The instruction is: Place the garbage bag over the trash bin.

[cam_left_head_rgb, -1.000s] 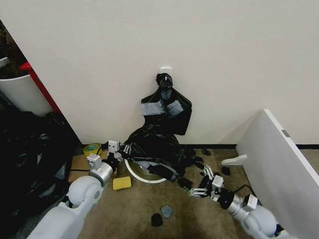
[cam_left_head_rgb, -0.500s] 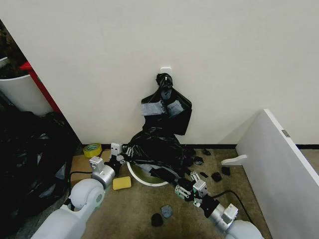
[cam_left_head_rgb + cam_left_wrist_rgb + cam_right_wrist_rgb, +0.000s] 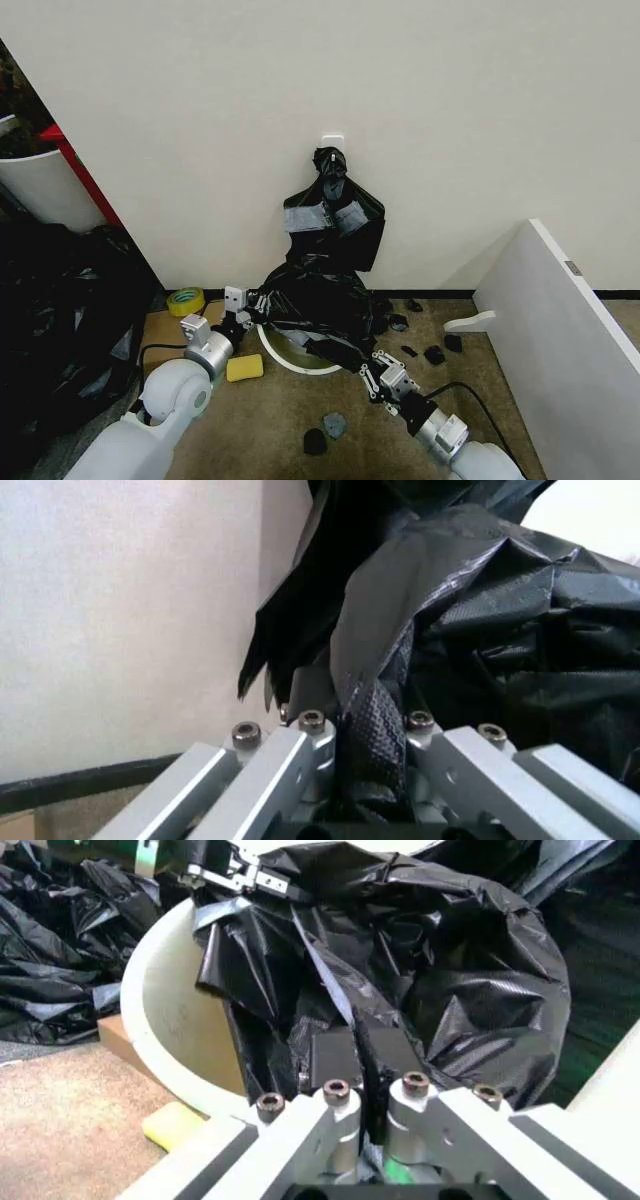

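Note:
The glossy black garbage bag (image 3: 312,295) lies crumpled over the white trash bin (image 3: 283,360), which stands against the wall with part of its rim showing below the plastic. My left gripper (image 3: 243,303) is at the bag's left edge, shut on a twisted strip of the garbage bag (image 3: 372,727). My right gripper (image 3: 372,372) is at the bag's lower right edge. In the right wrist view a fold of the garbage bag (image 3: 440,982) runs between its closed fingers, beside the trash bin's wall (image 3: 170,1012). The bin's lower body is hidden.
A black bundle with grey tape patches (image 3: 332,215) hangs on the wall above. A heap of black plastic (image 3: 55,310) and a large white tub (image 3: 40,185) stand at left. A yellow sponge (image 3: 244,368), tape roll (image 3: 185,298), dark scraps (image 3: 325,430) and a leaning white board (image 3: 560,340) surround the spot.
My right arm has swung in from the right to the bag's lower right edge. The left gripper has shifted slightly and still holds the bag's left edge.

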You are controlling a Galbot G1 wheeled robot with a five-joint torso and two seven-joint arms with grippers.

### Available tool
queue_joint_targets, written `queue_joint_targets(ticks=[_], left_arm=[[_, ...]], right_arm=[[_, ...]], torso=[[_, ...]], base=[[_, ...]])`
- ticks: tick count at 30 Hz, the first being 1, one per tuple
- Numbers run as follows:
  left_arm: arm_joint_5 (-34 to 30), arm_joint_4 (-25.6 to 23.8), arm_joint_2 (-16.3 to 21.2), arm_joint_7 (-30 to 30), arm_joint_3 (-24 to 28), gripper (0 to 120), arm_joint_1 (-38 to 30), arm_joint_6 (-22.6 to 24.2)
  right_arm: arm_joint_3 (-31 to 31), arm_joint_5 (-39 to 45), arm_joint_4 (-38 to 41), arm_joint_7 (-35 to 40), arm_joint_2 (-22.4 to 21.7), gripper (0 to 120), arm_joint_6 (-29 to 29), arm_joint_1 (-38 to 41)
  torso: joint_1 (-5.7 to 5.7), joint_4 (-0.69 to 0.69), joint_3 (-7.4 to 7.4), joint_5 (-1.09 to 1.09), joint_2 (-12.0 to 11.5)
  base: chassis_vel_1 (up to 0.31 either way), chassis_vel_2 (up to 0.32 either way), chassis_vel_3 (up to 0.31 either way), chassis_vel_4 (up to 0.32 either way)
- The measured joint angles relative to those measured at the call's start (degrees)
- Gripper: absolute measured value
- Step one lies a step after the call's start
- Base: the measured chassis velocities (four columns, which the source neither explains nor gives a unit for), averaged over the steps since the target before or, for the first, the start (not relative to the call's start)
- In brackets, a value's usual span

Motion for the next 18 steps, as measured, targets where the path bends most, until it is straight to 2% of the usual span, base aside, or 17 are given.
queue_joint_targets(ticks=[5,8,9,11,12,15,18], left_arm=[[-0.9,-0.1,-0.2,-0.3,-0.1,4,0.0,0.1],[-2.4,-0.3,-0.2,-0.8,-0.1,4,-0.2,0.3],[-2.4,-0.3,-0.2,-0.8,-0.1,4,-0.2,0.3],[-4.4,-0.8,-0.4,-1.4,-0.1,4,-0.4,0.8],[-5.0,-1.0,-0.5,-1.5,-0.1,4,-0.4,1.0],[-8.0,-2.1,-0.8,-2.6,0.2,4,-0.5,2.3],[-9.4,-2.8,-0.8,-3.2,0.3,4,-0.5,3.2]], right_arm=[[-0.2,2.0,-2.1,-4.1,0.8,0,4.3,0.9],[-1.4,11.6,-4.9,-18.0,1.4,0,10.5,2.3],[-1.4,11.6,-4.9,-18.0,1.4,0,10.5,2.3],[-2.6,16.5,-6.6,-26.7,2.0,0,12.2,3.0],[-2.9,17.2,-7.1,-28.4,2.1,0,12.4,3.2],[-3.2,16.2,-10.6,-33.7,3.5,0,13.3,4.4],[-2.7,11.3,-13.0,-32.9,4.4,0,14.0,5.0]], torso=[[0.00,0.00,0.00,0.00,0.0],[0.00,0.01,0.00,0.00,0.0],[0.00,0.01,0.00,0.00,0.0],[0.00,0.01,0.00,0.00,0.0],[0.00,0.00,0.00,0.00,0.0],[0.00,0.00,0.00,0.00,0.0],[0.00,0.00,0.00,0.01,0.0]], base=[[0.000,0.000,0.000,0.000],[0.000,0.000,0.000,0.000],[0.000,0.000,0.000,0.000],[0.000,0.000,0.000,0.000],[0.000,0.000,0.000,0.000],[0.000,0.000,0.000,0.000],[0.000,0.000,0.000,0.000]])
